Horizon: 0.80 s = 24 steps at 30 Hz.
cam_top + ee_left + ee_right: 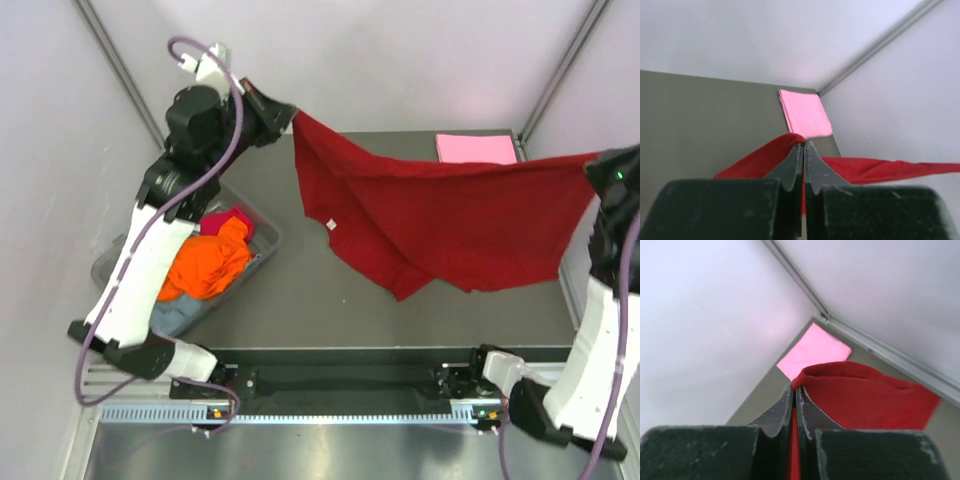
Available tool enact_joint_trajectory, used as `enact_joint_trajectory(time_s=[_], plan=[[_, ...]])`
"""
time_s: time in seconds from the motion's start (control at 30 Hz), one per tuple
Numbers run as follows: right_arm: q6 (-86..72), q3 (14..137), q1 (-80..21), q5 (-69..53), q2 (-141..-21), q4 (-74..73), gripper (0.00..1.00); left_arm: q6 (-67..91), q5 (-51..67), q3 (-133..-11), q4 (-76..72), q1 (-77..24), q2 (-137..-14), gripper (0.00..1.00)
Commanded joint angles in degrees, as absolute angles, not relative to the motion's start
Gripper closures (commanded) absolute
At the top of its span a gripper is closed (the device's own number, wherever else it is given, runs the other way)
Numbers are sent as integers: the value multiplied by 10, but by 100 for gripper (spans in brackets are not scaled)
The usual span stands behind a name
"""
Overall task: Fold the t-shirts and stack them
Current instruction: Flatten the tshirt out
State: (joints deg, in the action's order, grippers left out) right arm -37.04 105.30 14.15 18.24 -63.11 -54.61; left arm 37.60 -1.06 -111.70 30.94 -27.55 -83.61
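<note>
Nearest to us, the ridged metal rail (330, 410) carrying the two arm bases runs along the front edge of the flat dark grey table (300, 300). A little farther in, at the table's left side, we see a clear plastic tub (262, 228) sitting partly under the left arm. A crumpled orange t-shirt (205, 262) lies on top of its heap, with a grey-blue t-shirt (180, 315) showing below it toward the near side and a magenta t-shirt (225, 220) at the far side. Across the middle of the table we find the dark red cloth t-shirt (440, 215) stretched in the air between the two arms, its upper edge pulled taut from left to right. The body sags in folds toward the tabletop, and we cannot tell whether the lowest fold touches it. A small white neck label (332, 224) shows near its left half. The left gripper (285, 115) is raised at the far left, its jaws clenched on one end of the red cloth. The right gripper (603, 160) is raised at the right edge, its jaws pressed tight on the other end. Farthest away, in the table's far right corner, a light pink folded t-shirt (476, 149) lies flat as a neat rectangle, apart from the red one.
</note>
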Motion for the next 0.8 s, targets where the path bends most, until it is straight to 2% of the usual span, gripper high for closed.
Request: enact_joint_trajectory(time_s=[0.0,0.27,0.47,0.63,0.77], plan=[[-349,1105,144,224,-567,-610,100,393,-26,-1077,319,-297,-742,100],[-443,1159,142,208,-401,-643,100,470,65,-1048,307,-298,-572,100],[-483,1282,110,216,-391,-711,100,493,58,-1095,348,-296,-512,100],[-487,1245,93,203,-389,-677,100,483,55,-1134,352,-296,-524,100],[-444,1179,94,169,-438,-636,100,433,5,-1116,337,-296,-568,100]])
